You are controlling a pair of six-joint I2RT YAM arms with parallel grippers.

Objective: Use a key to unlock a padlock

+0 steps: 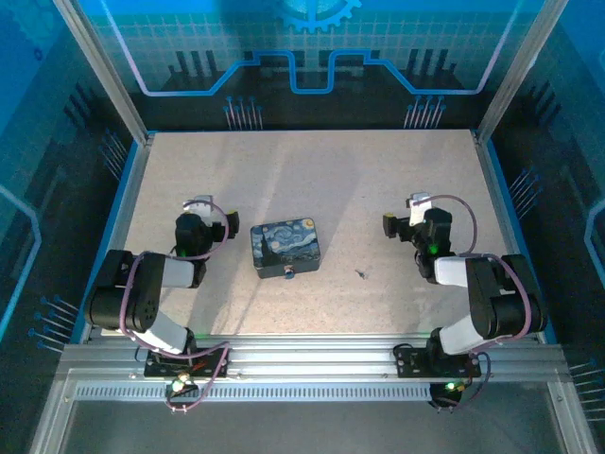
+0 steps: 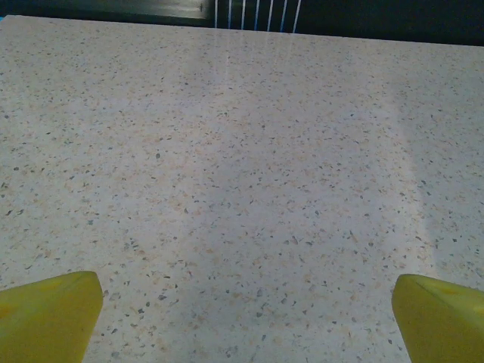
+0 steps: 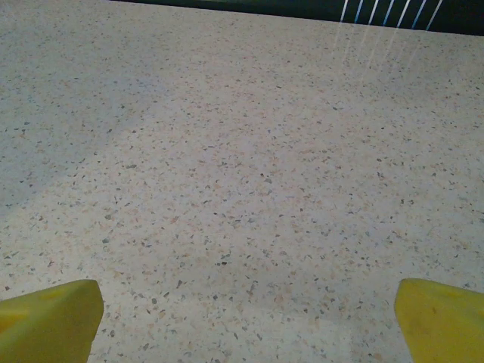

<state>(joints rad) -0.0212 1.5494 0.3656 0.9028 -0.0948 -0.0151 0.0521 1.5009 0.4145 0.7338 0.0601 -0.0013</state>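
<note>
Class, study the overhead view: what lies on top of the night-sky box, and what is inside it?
Nothing lies on top of the box; the padlock sits at its near edge. The box is closed, so its inside is hidden.

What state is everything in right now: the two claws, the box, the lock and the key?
Left gripper: open, empty.
Right gripper: open, empty.
Box: flat on table, looks shut.
Padlock: at box's near edge; too small to tell whether it is locked.
Key: loose on table, apart from padlock.
</note>
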